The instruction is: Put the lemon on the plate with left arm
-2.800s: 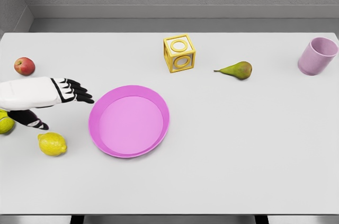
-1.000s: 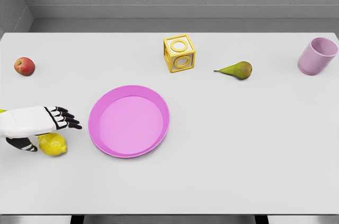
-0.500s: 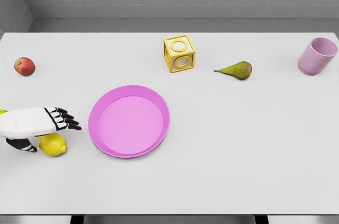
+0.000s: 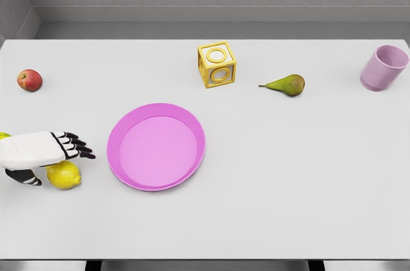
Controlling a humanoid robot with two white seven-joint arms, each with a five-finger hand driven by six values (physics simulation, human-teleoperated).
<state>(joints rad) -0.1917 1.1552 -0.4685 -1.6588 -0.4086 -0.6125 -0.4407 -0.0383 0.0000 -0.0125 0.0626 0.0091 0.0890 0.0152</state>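
Lemon (image 4: 64, 177) sits under your left hand (image 4: 61, 146), whose fingers are spread and empty; lower straight, wrap fully before lifting toward the plate (image 4: 122, 123).

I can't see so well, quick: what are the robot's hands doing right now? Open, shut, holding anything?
Left hand: open, fingers spread above the lemon, holding nothing.
Right hand: not in view.

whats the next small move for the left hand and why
Probably lower the left hand a little and curl its fingers around the lemon. The hand sits over the lemon's top with fingers extended, not gripping, and the lemon rests on the table left of the pink plate.
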